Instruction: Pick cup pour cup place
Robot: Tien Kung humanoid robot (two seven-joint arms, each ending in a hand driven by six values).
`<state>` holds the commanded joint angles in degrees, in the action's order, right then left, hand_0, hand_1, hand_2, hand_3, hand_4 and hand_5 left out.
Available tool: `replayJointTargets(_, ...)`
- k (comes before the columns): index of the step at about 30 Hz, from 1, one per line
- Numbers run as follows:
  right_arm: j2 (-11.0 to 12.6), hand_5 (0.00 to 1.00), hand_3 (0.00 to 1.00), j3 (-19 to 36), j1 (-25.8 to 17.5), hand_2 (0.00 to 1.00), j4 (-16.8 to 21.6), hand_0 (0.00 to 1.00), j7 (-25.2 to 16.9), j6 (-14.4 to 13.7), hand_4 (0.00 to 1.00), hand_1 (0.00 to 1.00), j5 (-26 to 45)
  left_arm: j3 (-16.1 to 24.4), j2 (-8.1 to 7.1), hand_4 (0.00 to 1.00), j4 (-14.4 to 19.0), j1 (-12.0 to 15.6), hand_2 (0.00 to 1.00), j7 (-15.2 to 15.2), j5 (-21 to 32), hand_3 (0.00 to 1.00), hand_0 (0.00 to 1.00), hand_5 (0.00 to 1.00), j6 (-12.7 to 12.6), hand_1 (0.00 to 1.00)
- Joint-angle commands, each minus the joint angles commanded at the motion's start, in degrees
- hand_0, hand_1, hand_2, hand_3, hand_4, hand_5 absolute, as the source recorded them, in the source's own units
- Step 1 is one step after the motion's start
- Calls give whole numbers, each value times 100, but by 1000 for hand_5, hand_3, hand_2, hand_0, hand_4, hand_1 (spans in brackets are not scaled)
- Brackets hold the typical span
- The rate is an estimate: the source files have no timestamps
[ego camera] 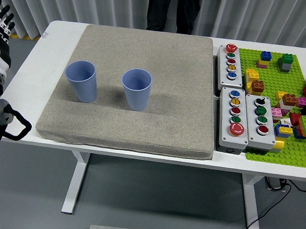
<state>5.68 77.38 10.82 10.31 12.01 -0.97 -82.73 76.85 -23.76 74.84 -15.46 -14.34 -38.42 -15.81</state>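
- Cups were what I was after: two blue ribbed ones stood upright on the grey mat, the left cup in the left-centre of the frame and the right cup just to its right, near each other but not touching.
- Both mouths faced up, which I judged suited a pour from one into the other; I could not tell whether either held anything.
- My left hand sat at the far left edge of the frame, off the table, dark fingertips only partly showing; I could not tell whether the fingers were spread or curled, and it held nothing that I could see.
- My right hand was not in view at all.
- Button boxes lay to the right of the mat, and a green brick baseplate with loose bricks filled the right edge, well apart from the cups.
- A person's legs showed at top centre, beyond the table's far edge.
- I judged the task not yet begun: the reach toward the left cup was the first step.
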Motion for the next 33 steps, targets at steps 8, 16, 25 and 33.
replayJointTargets(8,10,59,590,126,-17,585,0,689,10,30,2,659,-196,-218,-150,861,716,1016,916,16,-180,932,903,593,0,877)
replayJointTargets(16,-4,60,591,164,-49,585,0,689,28,51,2,659,-283,-349,-194,775,1012,1463,947,-4,-616,975,903,342,145,884)
replayJointTargets(25,-23,64,590,98,-99,585,0,689,38,60,2,658,-267,-495,-38,736,586,1357,998,57,-1151,998,959,153,610,929)
replayJointTargets(33,-30,66,590,92,-96,585,0,689,41,61,2,658,-269,-618,9,746,496,1317,998,143,-1365,998,974,142,796,941)
